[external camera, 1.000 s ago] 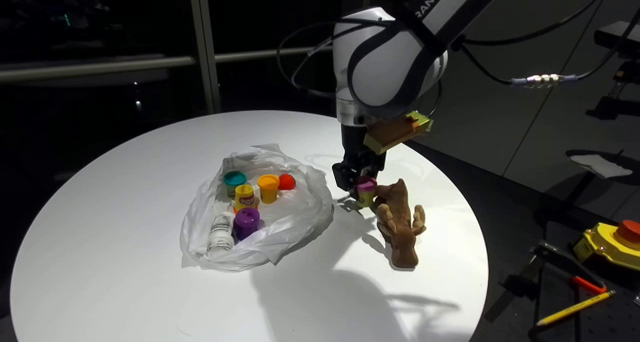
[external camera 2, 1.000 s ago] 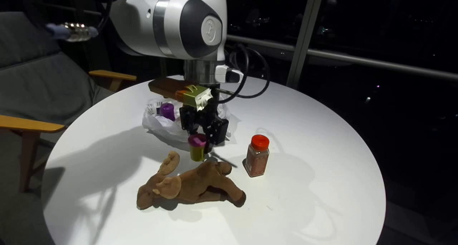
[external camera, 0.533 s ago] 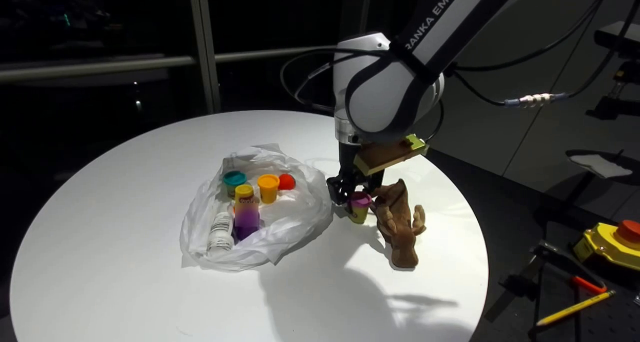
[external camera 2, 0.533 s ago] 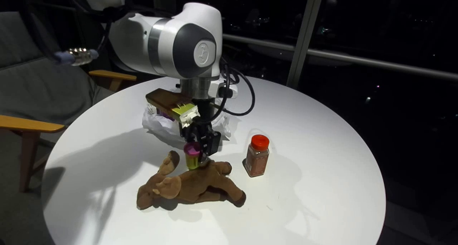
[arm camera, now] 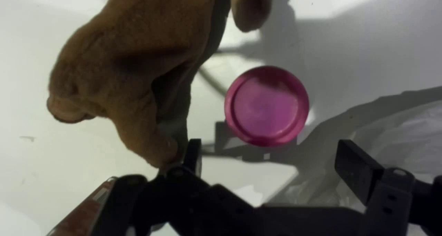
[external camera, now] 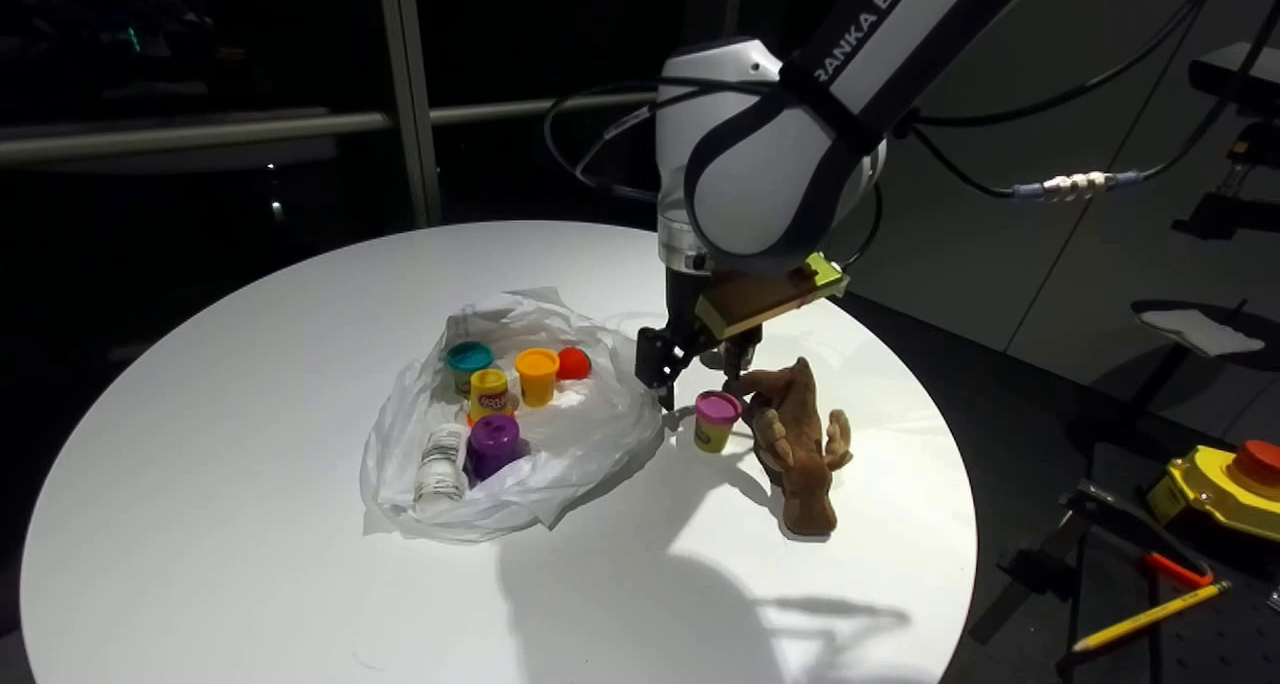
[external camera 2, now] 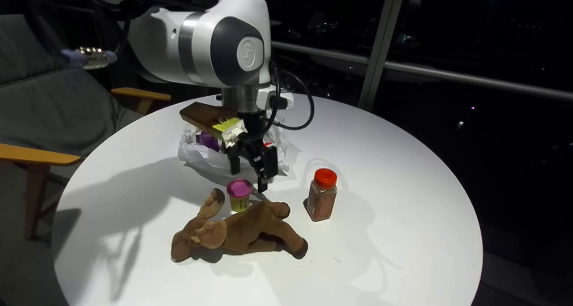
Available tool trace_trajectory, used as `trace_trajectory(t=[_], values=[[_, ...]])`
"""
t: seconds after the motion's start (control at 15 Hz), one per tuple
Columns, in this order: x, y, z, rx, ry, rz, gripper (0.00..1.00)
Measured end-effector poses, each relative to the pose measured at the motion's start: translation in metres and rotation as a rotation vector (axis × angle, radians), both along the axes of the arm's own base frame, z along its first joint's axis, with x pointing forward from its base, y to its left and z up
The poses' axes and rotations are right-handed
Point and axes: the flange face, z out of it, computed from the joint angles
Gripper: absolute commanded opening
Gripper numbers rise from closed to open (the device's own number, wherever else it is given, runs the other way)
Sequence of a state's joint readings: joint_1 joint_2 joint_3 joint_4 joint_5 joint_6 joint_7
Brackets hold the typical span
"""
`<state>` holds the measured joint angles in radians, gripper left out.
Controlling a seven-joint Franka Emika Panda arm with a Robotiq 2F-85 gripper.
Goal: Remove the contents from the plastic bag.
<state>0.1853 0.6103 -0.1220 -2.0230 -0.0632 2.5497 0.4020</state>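
1. Just above the round white table (external camera: 250, 444), my pincer (external camera 2: 249, 181) hangs spread wide, its two black fingers (arm camera: 357, 170) well apart from each other.
2. Below the pincer, in front of its fingers, a pink-lidded tub (external camera: 716, 424) with a yellowish body stands upright on the table. From the wrist I look straight down on its round lid, which is apart from both fingers.
3. Beside the pincer, next to that tub, a brown stuffed moose (external camera 2: 250, 227) lies stretched out on the table. In the wrist view a strip of table shows between moose and tub, and one leg lies near a finger.
4. Across the pincer from the moose, the plastic bag (external camera: 600, 436) lies spread out, whitish, see-through and wrinkled. Its edge is near one finger; I cannot tell whether they touch.
5. Farther from the pincer, within the bag's raised rim, I see in an exterior view a red round thing (external camera: 573, 364), an orange tub (external camera: 537, 376), a teal-lidded tub (external camera: 469, 362), a yellow tub (external camera: 490, 392), a purple tub (external camera: 494, 446) and a white bottle (external camera: 441, 469) with dark print.
6. On the moose's side of the pincer, clear of it, a red-capped jar (external camera 2: 322, 197) with reddish-brown contents stands upright on the table.
7. Above the pincer, my arm (external camera 2: 197, 46), white and black, reaches over the table, with a brown-and-yellow block (external camera 2: 209, 119) just over the fingers.
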Motion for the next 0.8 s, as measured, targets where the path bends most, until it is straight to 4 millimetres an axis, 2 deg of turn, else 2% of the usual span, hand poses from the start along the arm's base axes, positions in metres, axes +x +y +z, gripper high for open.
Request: trace_trajectory(t=[0.2, 0.4, 0.6, 0.8], values=[[0.012, 0.007, 0.044, 0.003, -0.062, -0.007, 1.00], [0.016, 0.033, 0.078, 0.043, -0.071, 0.030, 1.00], [0.016, 0.073, 0.088, 0.093, -0.062, 0.138, 1.00], [0.013, 0.111, 0.081, 0.125, -0.049, 0.267, 1.00]])
